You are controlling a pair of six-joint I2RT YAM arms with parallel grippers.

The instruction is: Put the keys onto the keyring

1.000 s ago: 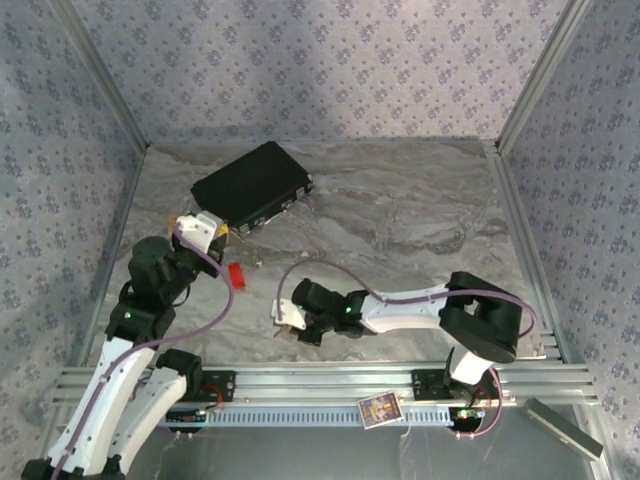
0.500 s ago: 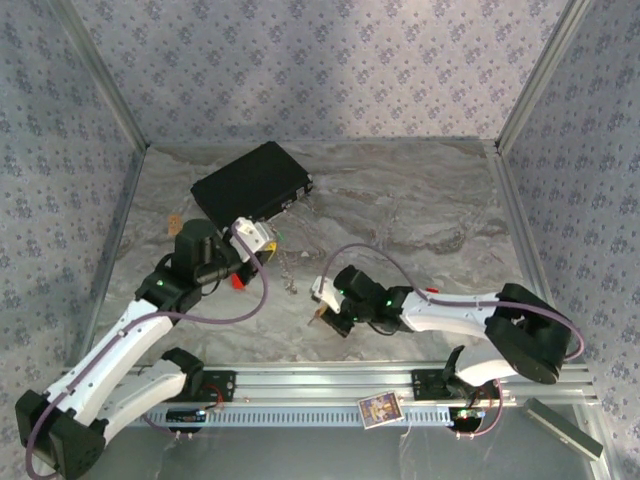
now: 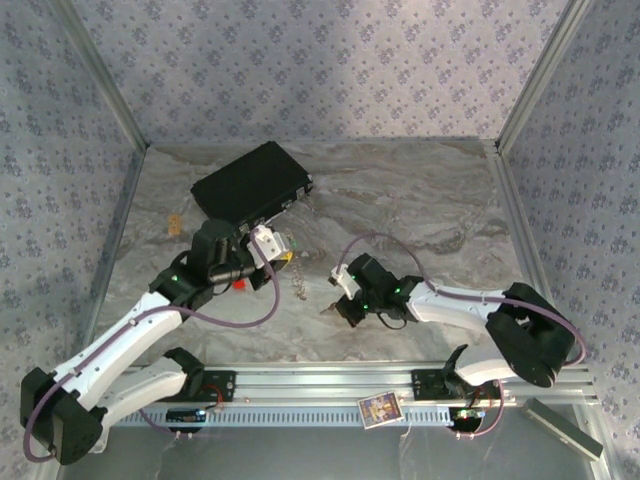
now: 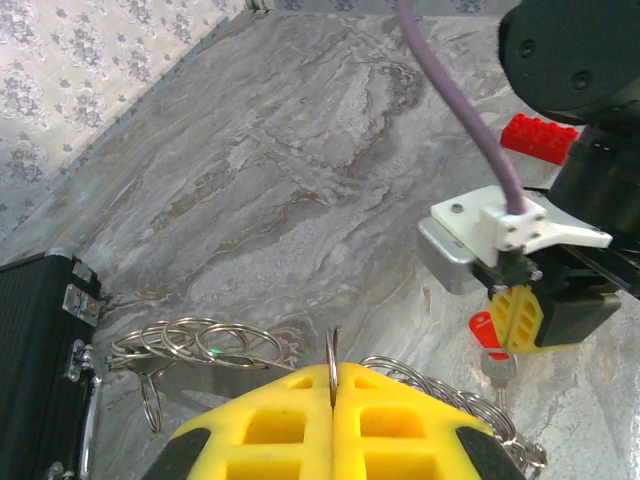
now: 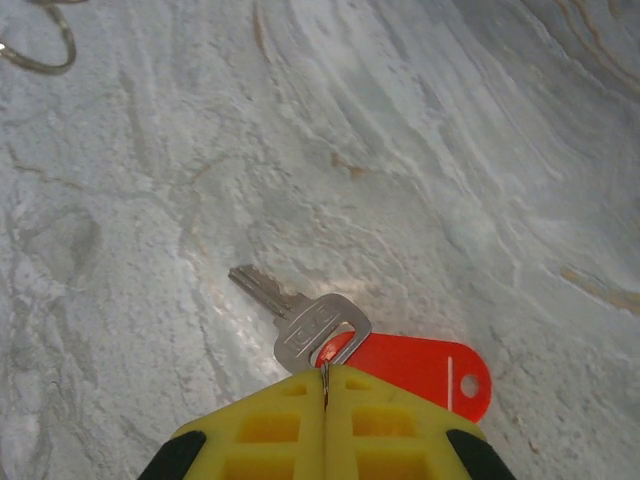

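Your left jaws are fully closed, pinching a thin silver metal ring (image 4: 333,362) edge-on btwn the yellow pads (image 4: 270,430). That ring seems to belong to the heap of shiny silver rings w/ beaded chain (image 4: 205,345), though the pads hide the join. The heap hangs from your left jaws above the grey marbled surface (image 4: 300,150), just beside the flat black box (image 4: 35,370). Your right jaws are closed too, nipping the small loop of a silver metal key w/ red plastic tag (image 5: 318,325). The key's shank points away from the jaws, low over the surface. A red studded block (image 4: 540,135) lies near the right arm.
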